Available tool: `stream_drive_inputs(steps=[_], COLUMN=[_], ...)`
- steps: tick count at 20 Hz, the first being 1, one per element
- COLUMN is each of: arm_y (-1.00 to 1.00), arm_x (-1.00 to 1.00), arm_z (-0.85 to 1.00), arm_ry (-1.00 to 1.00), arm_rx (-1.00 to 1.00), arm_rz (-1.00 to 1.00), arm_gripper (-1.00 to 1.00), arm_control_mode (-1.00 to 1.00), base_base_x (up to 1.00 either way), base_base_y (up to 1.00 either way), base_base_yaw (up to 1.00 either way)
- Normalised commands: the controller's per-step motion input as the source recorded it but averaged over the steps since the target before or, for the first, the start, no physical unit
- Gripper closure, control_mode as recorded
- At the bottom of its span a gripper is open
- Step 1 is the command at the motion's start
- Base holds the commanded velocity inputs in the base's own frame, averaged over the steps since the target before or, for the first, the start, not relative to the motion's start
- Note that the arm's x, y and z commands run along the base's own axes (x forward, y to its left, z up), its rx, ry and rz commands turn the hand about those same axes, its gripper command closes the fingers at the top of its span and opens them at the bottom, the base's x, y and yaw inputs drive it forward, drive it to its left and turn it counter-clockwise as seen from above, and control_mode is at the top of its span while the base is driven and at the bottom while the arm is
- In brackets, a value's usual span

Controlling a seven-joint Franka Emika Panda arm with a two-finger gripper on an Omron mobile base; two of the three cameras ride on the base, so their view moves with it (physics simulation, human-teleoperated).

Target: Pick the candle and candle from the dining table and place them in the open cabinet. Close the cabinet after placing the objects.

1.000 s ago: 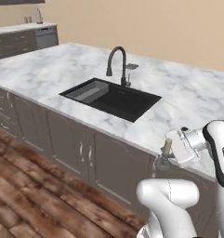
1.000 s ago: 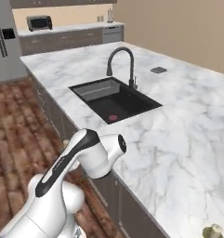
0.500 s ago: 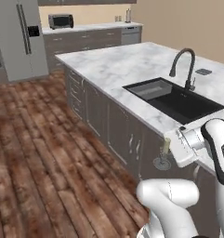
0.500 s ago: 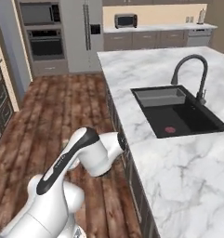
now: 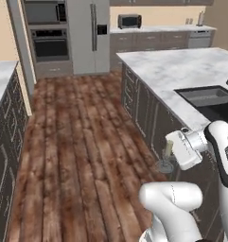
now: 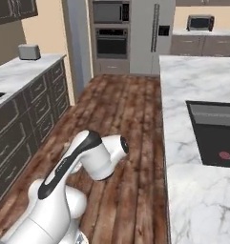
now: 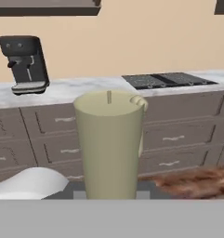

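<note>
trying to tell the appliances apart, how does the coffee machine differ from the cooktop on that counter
The coffee machine stands upright and boxy on the counter; the cooktop lies flat, set into it. The coffee machine is near the counter's left end in the hand view, the cooktop further right. Both are dark and share that marble counter.

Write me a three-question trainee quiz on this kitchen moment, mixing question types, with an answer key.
1. True or false: the robot's fingers are shut on the slim olive-beige candle with the round dark grey dish base.
2. Multiple choice: in the hand view, what stands on the marble counter left of the black cooktop? A) a toaster B) a black espresso machine C) a kettle
3. Fill in: in the right base view, the black sink basin is sunk into the white ______ counter.

Key: 1 true; 2 B; 3 marble
</note>
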Motion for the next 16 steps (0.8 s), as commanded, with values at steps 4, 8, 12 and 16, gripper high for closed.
stream_drive_inputs(steps=[4,8,12,16], arm_y=[0.0,0.0,0.0,0.0], arm_x=[0.0,0.0,0.0,0.0], arm_z=[0.0,0.0,0.0,0.0], arm_ry=[0.0,0.0,0.0,0.0], arm_rx=[0.0,0.0,0.0,0.0], arm_rz=[0.0,0.0,0.0,0.0], arm_gripper=[1.0,1.0,1.0,1.0], arm_control_mode=[1.0,1.0,1.0,1.0], base_base_x=[0.13,0.25,0.19,0.21], base_base_y=[0.04,0.05,0.12,0.07], base_base_yaw=[0.47,0.41,0.56,0.61])
